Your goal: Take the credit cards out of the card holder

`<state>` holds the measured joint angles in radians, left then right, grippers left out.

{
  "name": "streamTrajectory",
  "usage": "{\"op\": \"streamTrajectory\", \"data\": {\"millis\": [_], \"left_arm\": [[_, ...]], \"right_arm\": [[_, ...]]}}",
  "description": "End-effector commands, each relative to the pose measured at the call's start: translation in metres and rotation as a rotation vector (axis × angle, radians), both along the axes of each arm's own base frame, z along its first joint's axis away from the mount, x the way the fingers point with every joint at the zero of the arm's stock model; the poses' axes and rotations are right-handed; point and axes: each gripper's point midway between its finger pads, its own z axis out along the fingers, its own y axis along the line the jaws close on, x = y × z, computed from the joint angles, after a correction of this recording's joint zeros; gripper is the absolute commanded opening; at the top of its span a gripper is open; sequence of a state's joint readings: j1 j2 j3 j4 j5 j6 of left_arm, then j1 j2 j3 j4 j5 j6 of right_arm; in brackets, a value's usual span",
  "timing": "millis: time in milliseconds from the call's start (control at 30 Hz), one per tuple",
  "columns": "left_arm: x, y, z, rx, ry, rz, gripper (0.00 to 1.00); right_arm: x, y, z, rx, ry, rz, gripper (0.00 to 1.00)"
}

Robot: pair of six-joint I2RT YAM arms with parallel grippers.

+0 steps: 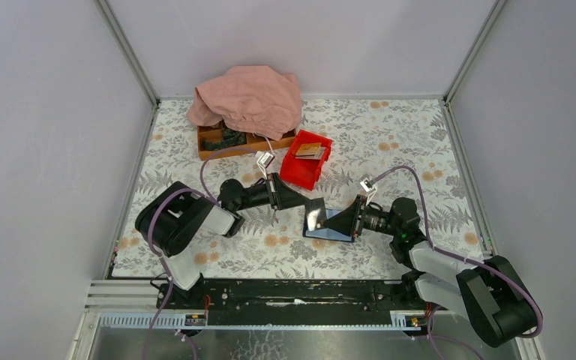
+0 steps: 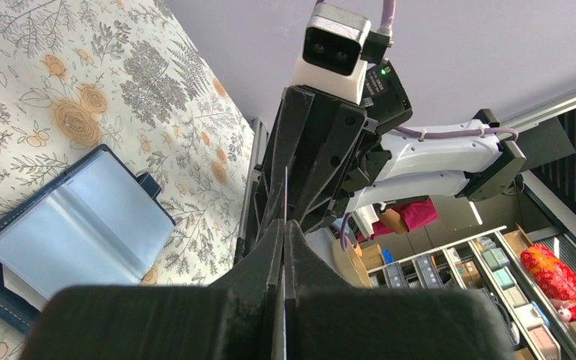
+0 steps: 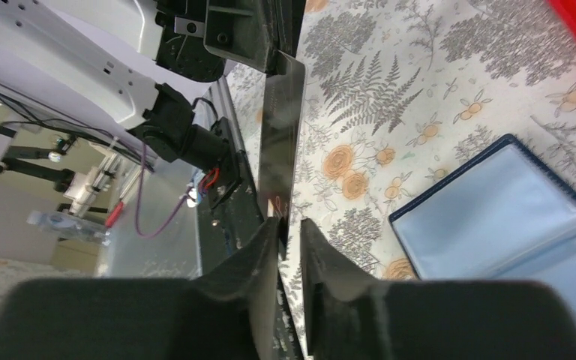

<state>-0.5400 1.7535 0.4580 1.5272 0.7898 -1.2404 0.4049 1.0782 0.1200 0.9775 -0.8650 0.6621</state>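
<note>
The card holder (image 1: 328, 234) lies open on the table below both grippers; its light blue panels also show in the left wrist view (image 2: 75, 232) and the right wrist view (image 3: 510, 217). A dark glossy credit card (image 3: 280, 142) hangs in the air between the two grippers (image 1: 315, 217). My left gripper (image 2: 285, 225) is shut on its far end, where the card shows edge-on (image 2: 286, 191). My right gripper (image 3: 289, 225) has its jaws narrowly apart around the card's near end. More credit cards (image 1: 309, 150) lie in the red bin.
The red plastic bin (image 1: 300, 171) stands just behind the grippers. A wooden tray (image 1: 208, 147) with small parts sits at the back, partly under a pink cloth (image 1: 247, 97). Grey walls enclose the floral table on three sides.
</note>
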Motion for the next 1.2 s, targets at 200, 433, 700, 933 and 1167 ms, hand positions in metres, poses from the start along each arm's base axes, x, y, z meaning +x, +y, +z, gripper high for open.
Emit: {"op": "streamTrajectory", "data": {"millis": [200, 433, 700, 933, 1167], "left_arm": [[0.048, 0.027, 0.035, -0.004, -0.222, 0.189, 0.0], [0.141, 0.053, 0.044, 0.365, -0.447, 0.591, 0.0], [0.195, 0.068, 0.066, 0.499, -0.702, 0.798, 0.0], [0.215, 0.045, 0.042, 0.674, -0.874, 0.846, 0.0], [0.22, 0.031, 0.028, 0.705, -0.973, 0.833, 0.0]], "right_arm": [[0.047, -0.027, 0.002, -0.096, -0.09, -0.334, 0.45], [0.057, -0.043, -0.013, -0.179, -0.069, -0.439, 0.45], [0.057, -0.04, -0.021, -0.204, -0.049, -0.412, 0.45], [0.06, -0.041, -0.029, -0.232, -0.031, -0.416, 0.44], [0.062, -0.042, -0.034, -0.25, -0.023, -0.423, 0.44]]}}
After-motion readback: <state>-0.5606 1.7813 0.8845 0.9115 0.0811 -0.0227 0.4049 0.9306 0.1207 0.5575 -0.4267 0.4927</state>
